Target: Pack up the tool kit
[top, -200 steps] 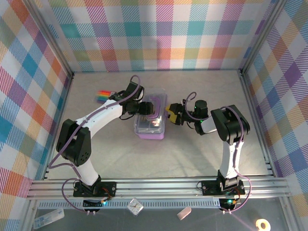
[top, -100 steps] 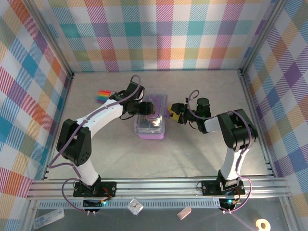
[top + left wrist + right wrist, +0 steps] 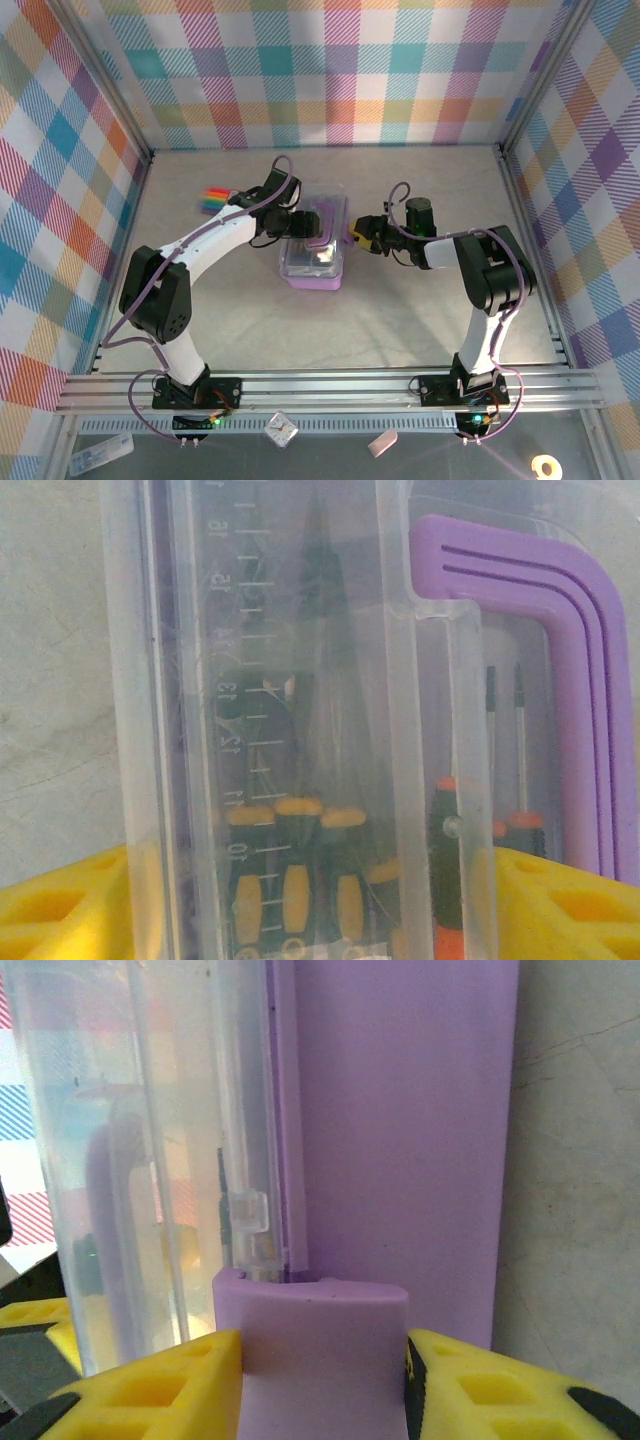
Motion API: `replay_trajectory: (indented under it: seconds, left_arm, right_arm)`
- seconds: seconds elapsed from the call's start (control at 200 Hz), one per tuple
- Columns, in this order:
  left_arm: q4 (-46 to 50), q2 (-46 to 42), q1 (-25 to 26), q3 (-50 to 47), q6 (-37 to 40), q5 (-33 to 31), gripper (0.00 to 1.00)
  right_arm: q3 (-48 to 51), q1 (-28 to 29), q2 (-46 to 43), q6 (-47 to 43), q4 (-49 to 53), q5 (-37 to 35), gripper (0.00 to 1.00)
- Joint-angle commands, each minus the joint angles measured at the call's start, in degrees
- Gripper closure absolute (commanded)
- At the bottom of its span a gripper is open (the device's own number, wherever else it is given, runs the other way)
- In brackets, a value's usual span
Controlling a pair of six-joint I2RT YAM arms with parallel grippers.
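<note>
Box (image 3: pixel 313 282): purple, screwdrivers (image 3: pixel 285 890) inside under clear lid (image 3: pixel 330 630)
Left gripper (image 3: pixel 310 880): fingers straddle lid, grip unclear
Right gripper (image 3: pixel 315 1350): pinching purple tab (image 3: pixel 312 1310) between its fingers

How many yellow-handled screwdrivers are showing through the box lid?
3 yellow-handled screwdrivers, side by side beneath the clear lid, low in the left wrist view: left, middle, right. Others may be hidden.

We find the purple box (image 3: pixel 313 262) hemmed on 2 sides: the left gripper (image 3: pixel 300 225) over its left side, the right gripper (image 3: pixel 354 233) against its right edge. A rainbow pack (image 3: pixel 215 198) lies far left. The table (image 3: pixel 400 320) nearer than the box lies open.
</note>
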State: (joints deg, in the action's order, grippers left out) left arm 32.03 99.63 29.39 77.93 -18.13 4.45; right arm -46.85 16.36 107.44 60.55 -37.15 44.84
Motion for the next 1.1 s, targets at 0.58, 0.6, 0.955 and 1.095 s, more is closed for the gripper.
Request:
replay_trajectory:
  seconds: [0.58, 0.6, 0.955, 1.095]
  left_arm:
    - [9.4, 6.98, 1.11, -4.37, -2.04, 1.34, 0.3]
    - [9.45, 6.98, 1.18, -4.38, -1.99, 1.35, 0.3]
    - [8.88, 6.51, 1.55, -5.11, -2.26, 1.52, 0.3]
    - [8.51, 6.71, 1.89, -5.27, -2.41, 1.97, 0.3]
  right_arm:
    - [2.51, 0.92, 1.2, -5.83, 8.42, -4.84, 0.52]
    - [2.63, 0.95, 0.84, -6.1, 8.73, -5.04, 0.52]
    - [1.21, 0.8, -2.11, -9.85, 14.97, -6.19, 0.51]
    - [-0.25, 0.91, -0.44, -9.08, 14.24, -4.75, 0.5]
